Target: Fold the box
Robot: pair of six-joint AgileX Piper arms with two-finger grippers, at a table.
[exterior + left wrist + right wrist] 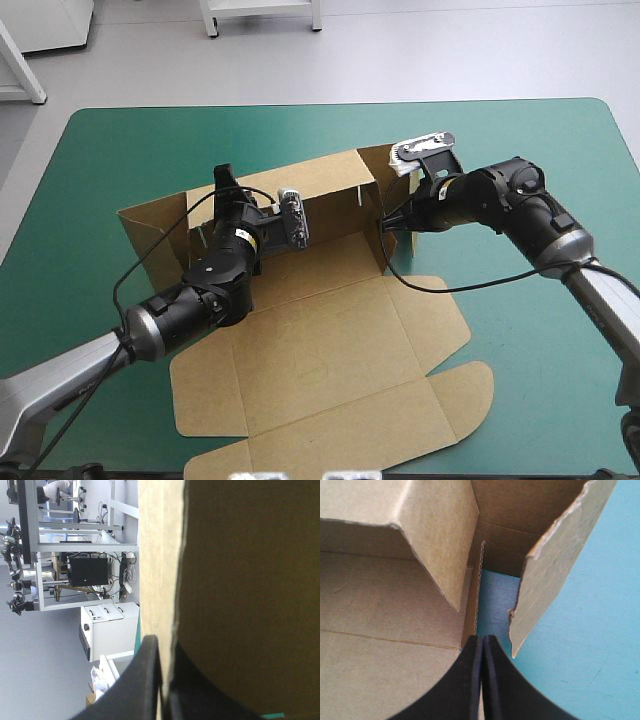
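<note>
— Box (330, 340) position?
— Middle of the bench (520, 130), back wall raised. The left fingers (145, 680) clamp that wall's top edge; the right fingers (465, 685) are shut on nothing beside its side wall.
— Handling?
— Light, stiff board, likely; hold near creases.

Teal-green table (120, 150) bears the part-raised brown box (330, 345).

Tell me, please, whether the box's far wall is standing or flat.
Standing: the far wall of the box rises upright; its near panels lie flat.

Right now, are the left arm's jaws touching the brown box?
Touching. Left wrist view: the box wall sits pinched between the left jaws.
</note>
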